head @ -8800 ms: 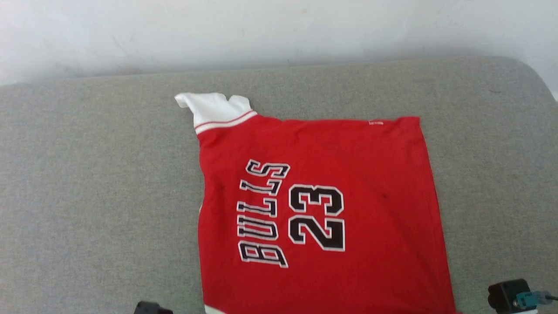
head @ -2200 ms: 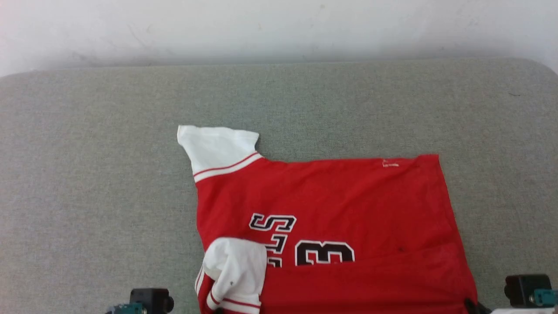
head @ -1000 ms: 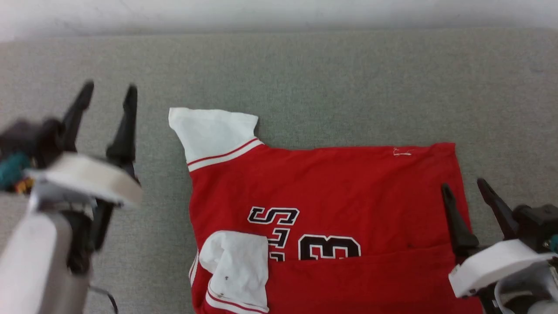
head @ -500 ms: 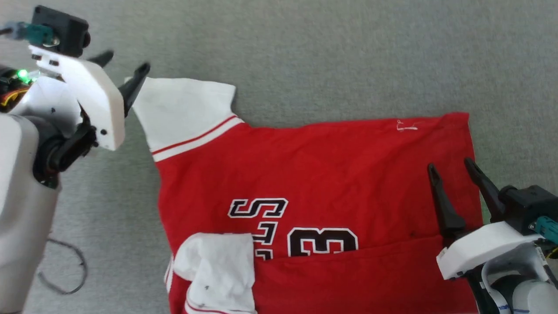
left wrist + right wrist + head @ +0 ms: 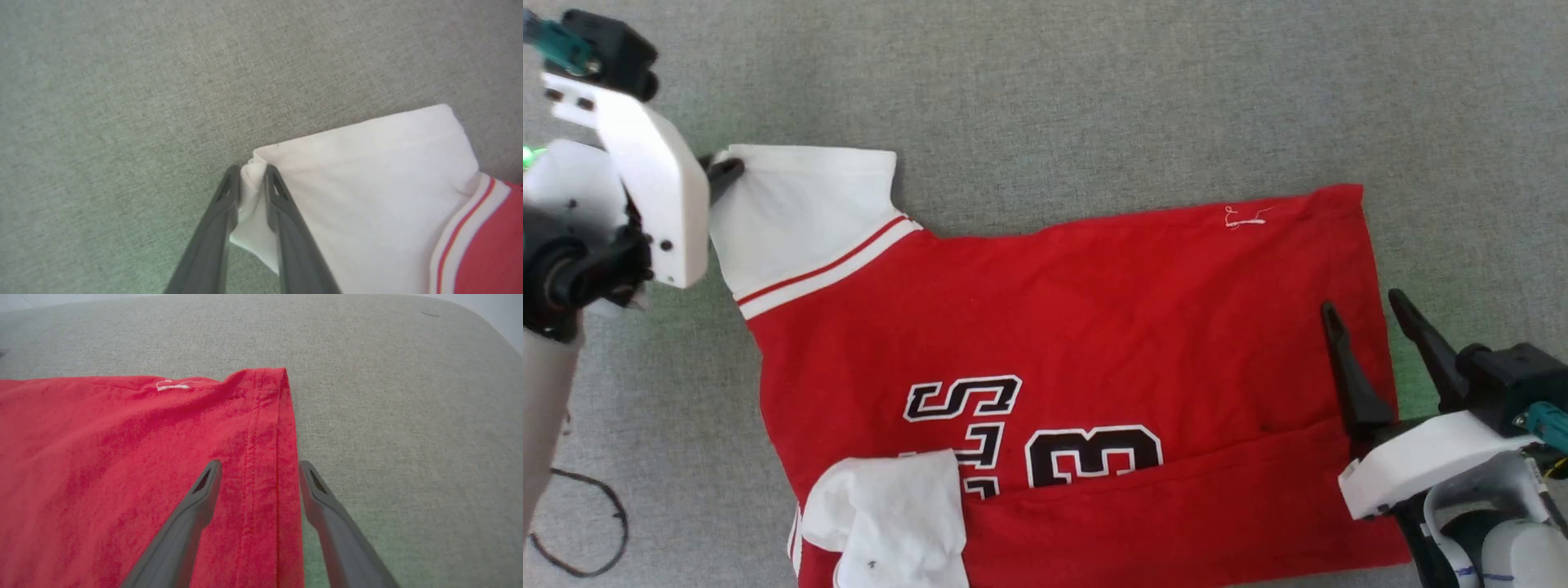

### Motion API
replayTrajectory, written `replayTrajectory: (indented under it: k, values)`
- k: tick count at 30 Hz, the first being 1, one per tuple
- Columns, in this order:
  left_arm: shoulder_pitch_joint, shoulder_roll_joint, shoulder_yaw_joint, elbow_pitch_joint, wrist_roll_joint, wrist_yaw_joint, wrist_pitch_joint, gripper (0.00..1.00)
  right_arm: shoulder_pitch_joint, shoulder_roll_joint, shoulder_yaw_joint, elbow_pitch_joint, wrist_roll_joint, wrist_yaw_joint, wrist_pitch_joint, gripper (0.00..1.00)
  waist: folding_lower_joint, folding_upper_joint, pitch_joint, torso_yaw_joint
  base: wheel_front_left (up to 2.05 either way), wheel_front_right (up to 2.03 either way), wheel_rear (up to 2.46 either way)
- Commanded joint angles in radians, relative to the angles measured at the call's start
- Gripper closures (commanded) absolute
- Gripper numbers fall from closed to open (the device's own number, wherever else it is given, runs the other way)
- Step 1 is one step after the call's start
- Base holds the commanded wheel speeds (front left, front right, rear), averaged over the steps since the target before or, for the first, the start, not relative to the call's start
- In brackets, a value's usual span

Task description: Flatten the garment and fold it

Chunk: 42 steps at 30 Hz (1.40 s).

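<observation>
The garment (image 5: pixel 1094 327), a red shirt with black "S" and "3" print showing, lies spread on the grey surface. Its near strip is folded over the print, and one white sleeve (image 5: pixel 890 514) lies on top at the lower left. The other white sleeve (image 5: pixel 800 212) sticks out at the far left. My left gripper (image 5: pixel 719 171) is at that sleeve's outer corner, and in the left wrist view the left gripper (image 5: pixel 250 171) is closing on the white fabric. My right gripper (image 5: pixel 1364 304) hovers open over the right hem, its fingers straddling the hem (image 5: pixel 265 416) in the right wrist view.
A grey fabric-covered surface (image 5: pixel 1094 98) lies under everything, with bare room above and to the right of the shirt. A dark cable (image 5: pixel 596 523) loops at the lower left. The surface's rounded far corner (image 5: pixel 470 322) meets a pale wall.
The left gripper's jaws are closing on the far sleeve's corner. The right gripper has opened over the hem. The head camera has shifted, so the whole picture moved.
</observation>
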Motion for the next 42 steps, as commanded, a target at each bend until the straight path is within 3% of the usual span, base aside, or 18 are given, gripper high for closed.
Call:
replayTrajectory:
  k: [1, 10, 13, 21, 33, 34, 35, 36, 37, 42]
  values:
    - [0.029, -0.011, -0.017, 0.006, -0.006, 0.001, 0.0, 1.0, -0.022, 0.0, -0.004, -0.007, -0.003, -0.001, -0.011, 0.0, -0.0001, 0.0, -0.008, 0.005, 0.0, 0.0, 0.0]
    - [0.053, -0.04, -0.026, 0.006, -0.004, -0.004, -0.089, 1.0, -0.173, -0.001, -0.016, -0.081, -0.106, -0.001, 0.046, 0.0, -0.0001, 0.0, -0.074, 0.032, 0.0, 0.0, 0.0]
    - [0.053, -0.048, -0.031, 0.009, -0.001, -0.006, -0.114, 1.0, -0.245, -0.003, -0.031, -0.085, -0.11, -0.001, 0.126, 0.0, -0.0001, 0.0, -0.083, 0.038, 0.0, 0.0, 0.0]
    - [0.034, -0.06, -0.057, 0.008, -0.004, -0.012, -0.126, 1.0, -0.328, -0.075, -0.045, 0.028, -0.053, -0.001, 0.533, 0.0, -0.0001, 0.0, -0.077, 0.066, 0.0, 0.0, 0.0]
    - [0.001, -0.057, -0.078, 0.012, -0.009, -0.016, -0.136, 1.0, -0.386, -0.104, -0.026, 0.128, 0.018, -0.001, 0.674, 0.0, -0.0001, 0.0, -0.033, 0.087, 0.0, 0.0, 0.0]
    - [-0.001, -0.056, -0.08, 0.013, -0.01, -0.016, -0.136, 1.0, -0.389, -0.098, -0.03, 0.137, 0.025, -0.001, 0.692, 0.22, -0.0001, 0.0, -0.031, 0.088, 0.0, 0.0, 0.0]
    - [-0.004, -0.056, -0.081, 0.014, -0.01, -0.016, -0.136, 1.0, -0.392, -0.094, -0.033, 0.14, 0.029, -0.001, 0.707, 0.58, -0.0001, 0.0, -0.029, 0.089, 0.0, 0.0, 0.0]
    - [-0.006, -0.056, -0.082, 0.016, -0.011, -0.016, -0.137, 1.0, -0.397, -0.091, -0.037, 0.14, 0.031, -0.001, 0.718, 0.69, -0.0001, 0.0, -0.028, 0.089, 0.0, 0.0, 0.0]
    - [-0.008, -0.056, -0.083, 0.018, -0.012, -0.017, -0.137, 1.0, -0.403, -0.091, -0.04, 0.138, 0.032, -0.001, 0.726, 0.99, -0.0001, 0.0, -0.027, 0.089, 0.0, 0.0, 0.0]
    - [-0.013, -0.057, -0.085, 0.026, -0.018, -0.017, -0.152, 1.0, -0.421, -0.104, -0.045, 0.129, 0.031, -0.001, 0.75, 1.0, -0.0001, 0.0, -0.029, 0.088, 0.0, 0.0, 0.0]
